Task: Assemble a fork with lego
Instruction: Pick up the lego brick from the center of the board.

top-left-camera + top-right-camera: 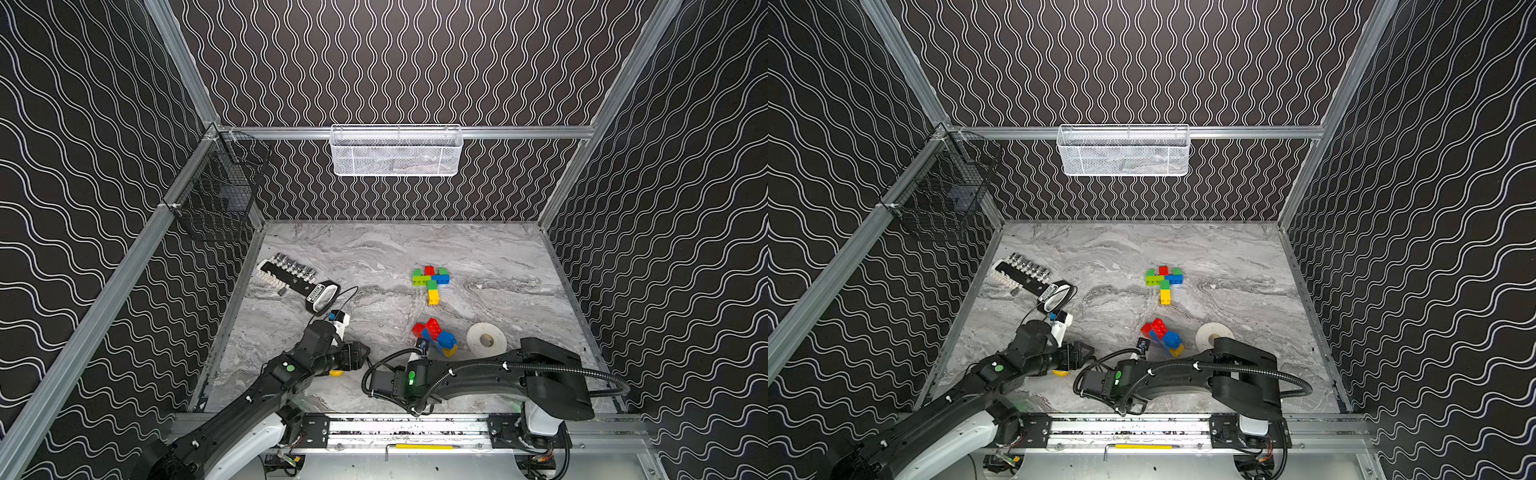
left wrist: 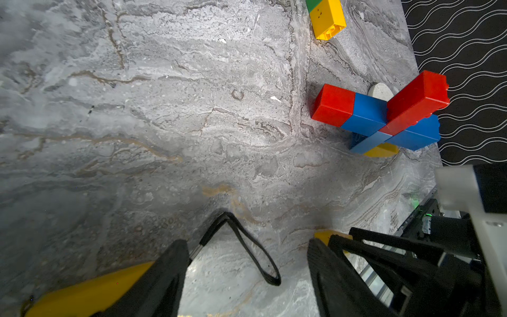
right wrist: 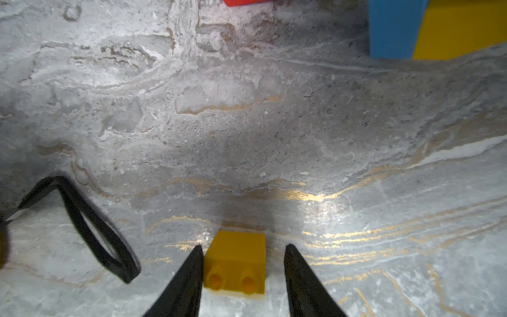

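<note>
Currently the R claw [image 3: 243,247] sits low on the marble worktop [image 1: 374,257], jaws fairly narrow, either side of a small yellow brick [image 3: 236,260] lying w/ its studs toward the wrist cam. One finger [image 3: 189,274] touches the brick's side; the other shows a thin gap, so it's not clamped.

The L claw [image 2: 247,243] is wide and grips nothing. Only the black strap [image 2: 273,280] of the yellow tape measure [image 2: 87,291] lies betw. its fingers. The tape's body sits just outside one finger. The two claws are close together at the near edge of the worktop.

Rest of the lego:
- A fork-shaped lego piece [image 1: 431,282] lies mid-worktop. It has a cross row of green, red, blue & green, w/ a green + yellow stem pointing toward the arms.
- A heap of bricks [image 1: 434,336] in red, blue & yellow sits nearer the arms, just beside a white disc [image 1: 486,340].

A socket rack [image 1: 291,274] lies by the L wall, well apart from the lego.
</note>
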`<state>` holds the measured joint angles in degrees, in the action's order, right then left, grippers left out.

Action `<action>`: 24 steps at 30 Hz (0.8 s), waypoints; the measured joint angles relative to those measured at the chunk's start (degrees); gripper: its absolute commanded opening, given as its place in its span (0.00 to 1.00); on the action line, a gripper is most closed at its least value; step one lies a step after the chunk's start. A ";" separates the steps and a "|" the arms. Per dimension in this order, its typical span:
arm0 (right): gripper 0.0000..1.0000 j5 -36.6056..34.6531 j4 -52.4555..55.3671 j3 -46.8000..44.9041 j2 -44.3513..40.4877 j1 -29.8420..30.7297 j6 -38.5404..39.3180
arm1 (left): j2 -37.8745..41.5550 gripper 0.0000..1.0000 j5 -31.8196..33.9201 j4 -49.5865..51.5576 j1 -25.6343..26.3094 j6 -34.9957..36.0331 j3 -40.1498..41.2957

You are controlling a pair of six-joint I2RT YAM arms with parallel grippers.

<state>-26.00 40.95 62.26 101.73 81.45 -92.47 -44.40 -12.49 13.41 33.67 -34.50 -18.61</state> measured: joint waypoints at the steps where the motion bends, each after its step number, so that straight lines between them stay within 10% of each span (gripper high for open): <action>1: 0.47 0.02 -0.17 0.04 0.15 -0.09 0.22 | -0.11 0.73 0.00 -0.04 0.00 0.00 0.00; 24: 0.25 1.18 1.11 1.90 1.77 -0.72 3.54 | -1.84 0.71 -0.20 -0.44 -0.02 0.17 -0.15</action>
<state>-24.82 42.06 64.16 103.50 80.73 -88.92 -46.24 -12.69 12.97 33.65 -34.33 -18.76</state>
